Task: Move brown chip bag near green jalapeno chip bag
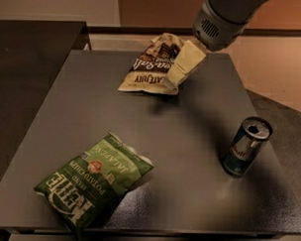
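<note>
The claw (170,82) hangs over the far part of the table (82,100), with its tip at the right edge of the brown chip bag (148,68). Whether it is clenched or released, I cannot tell. The green jalapeno chip bag (94,182) lies well apart, at the near left corner. An energy drink can (246,145) stands upright on the right side.

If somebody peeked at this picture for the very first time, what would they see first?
Probably the green jalapeno chip bag, lying at the front left of the dark table, because it is large and close to the camera. Next comes the robot's gripper, reaching down from the top right over the right end of the brown chip bag at the back. A shiny drink can stands alone on the right.
</note>
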Controlling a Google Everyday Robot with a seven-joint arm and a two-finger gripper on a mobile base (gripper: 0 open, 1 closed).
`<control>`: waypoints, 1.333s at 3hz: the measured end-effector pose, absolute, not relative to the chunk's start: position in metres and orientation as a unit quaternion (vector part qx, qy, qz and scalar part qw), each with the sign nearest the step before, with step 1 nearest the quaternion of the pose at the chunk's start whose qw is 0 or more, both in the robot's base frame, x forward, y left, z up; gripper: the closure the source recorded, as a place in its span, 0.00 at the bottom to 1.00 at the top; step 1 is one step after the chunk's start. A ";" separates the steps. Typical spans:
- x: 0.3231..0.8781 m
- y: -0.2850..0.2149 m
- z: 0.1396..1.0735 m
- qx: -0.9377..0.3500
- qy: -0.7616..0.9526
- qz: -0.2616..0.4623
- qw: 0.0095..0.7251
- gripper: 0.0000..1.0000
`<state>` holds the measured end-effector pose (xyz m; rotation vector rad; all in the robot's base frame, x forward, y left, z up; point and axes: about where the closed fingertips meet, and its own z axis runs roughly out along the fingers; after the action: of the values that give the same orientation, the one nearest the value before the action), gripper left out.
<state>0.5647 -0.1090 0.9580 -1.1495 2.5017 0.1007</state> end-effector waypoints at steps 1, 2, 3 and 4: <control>0.580 -0.097 0.948 -0.372 0.908 0.038 0.188 0.00; 0.596 -0.086 0.937 -0.338 0.924 0.035 0.175 0.00; 0.612 -0.077 0.928 -0.311 0.936 0.025 0.161 0.00; 0.631 -0.075 0.916 -0.289 0.946 0.016 0.144 0.00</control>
<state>0.6314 -0.0746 0.9156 -0.8328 2.7278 0.0449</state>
